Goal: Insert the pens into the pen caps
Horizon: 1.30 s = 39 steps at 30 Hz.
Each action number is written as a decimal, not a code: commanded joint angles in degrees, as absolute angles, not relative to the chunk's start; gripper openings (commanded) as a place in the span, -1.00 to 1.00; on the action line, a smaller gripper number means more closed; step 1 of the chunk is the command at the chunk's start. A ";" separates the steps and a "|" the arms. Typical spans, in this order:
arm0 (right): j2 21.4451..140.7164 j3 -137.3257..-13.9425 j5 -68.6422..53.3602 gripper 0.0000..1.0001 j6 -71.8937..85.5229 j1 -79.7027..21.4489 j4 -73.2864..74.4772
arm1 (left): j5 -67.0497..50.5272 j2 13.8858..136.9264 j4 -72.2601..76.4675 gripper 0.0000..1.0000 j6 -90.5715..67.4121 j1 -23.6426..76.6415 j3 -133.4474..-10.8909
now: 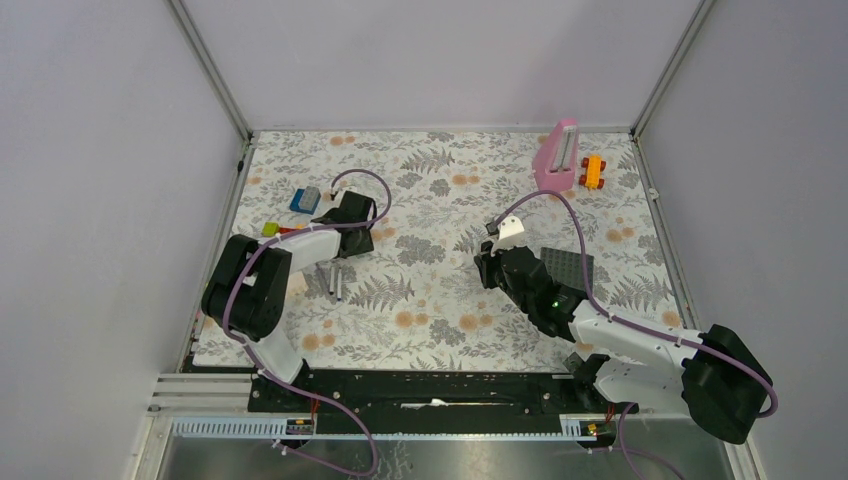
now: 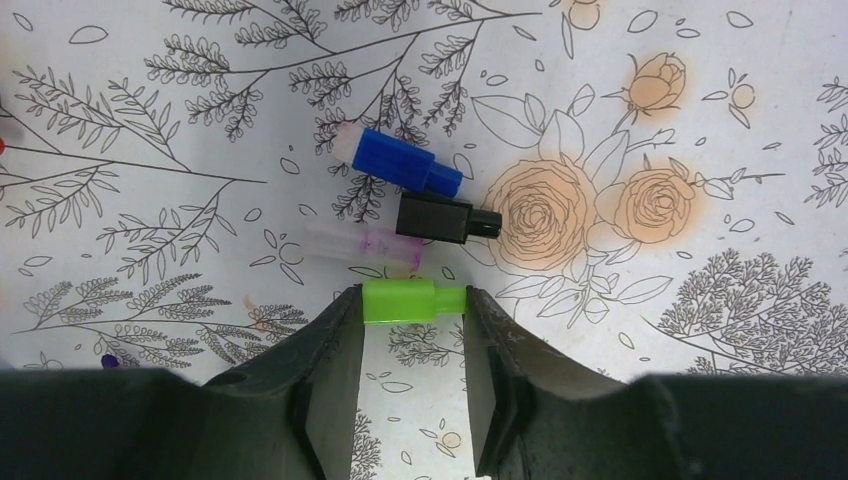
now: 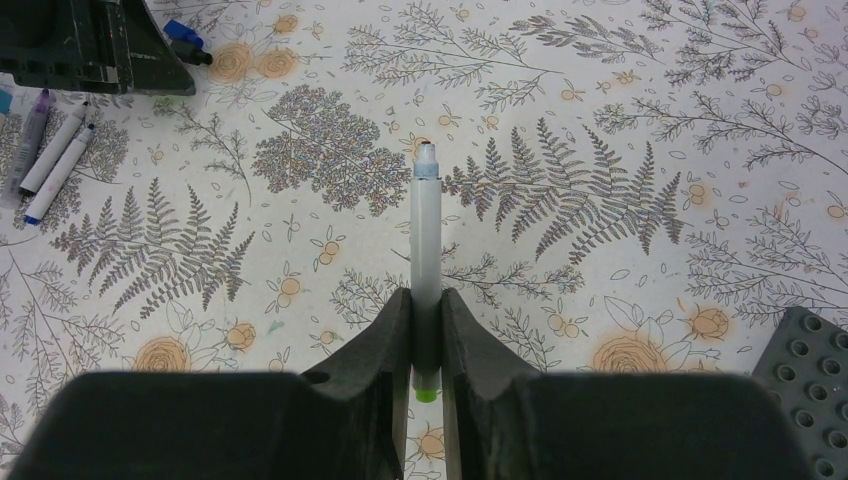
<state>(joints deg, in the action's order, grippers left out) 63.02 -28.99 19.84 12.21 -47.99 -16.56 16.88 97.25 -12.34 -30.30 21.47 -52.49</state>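
The right end effector [image 3: 425,297] clamps a white pen [image 3: 426,230]; the left end effector [image 2: 413,298] seemingly pinches the green cap [image 2: 405,301] endwise.

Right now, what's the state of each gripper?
Left gripper: set either side of the bright green tube-shaped plastic cap; grip cannot be told.
Right gripper: closed, holding the thin white-barrelled pen with a green tip.
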 commanded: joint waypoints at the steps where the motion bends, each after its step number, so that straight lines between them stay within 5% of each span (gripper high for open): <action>1: 62.93 -29.93 19.01 -1.00 11.28 -47.63 -18.63 | 13.47 96.42 -10.46 -0.41 -28.76 23.20 -51.26; 11: 61.18 -28.60 18.98 -1.00 11.39 -47.55 -19.44 | 4.00 93.34 -12.95 -0.45 -16.81 36.45 -55.47; 20: 56.72 -25.08 18.95 -1.00 11.51 -47.46 -21.80 | 3.38 103.78 -18.54 -0.49 -9.20 44.03 -62.86; 39: 55.46 -24.21 19.07 -1.00 11.62 -47.35 -22.33 | 13.95 97.17 -27.07 0.37 -13.82 50.72 -65.29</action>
<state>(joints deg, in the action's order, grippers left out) 56.66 -24.45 18.81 12.21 -47.83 -18.87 11.09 103.22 -24.84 -10.90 49.41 -64.27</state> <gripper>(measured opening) 0.190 0.644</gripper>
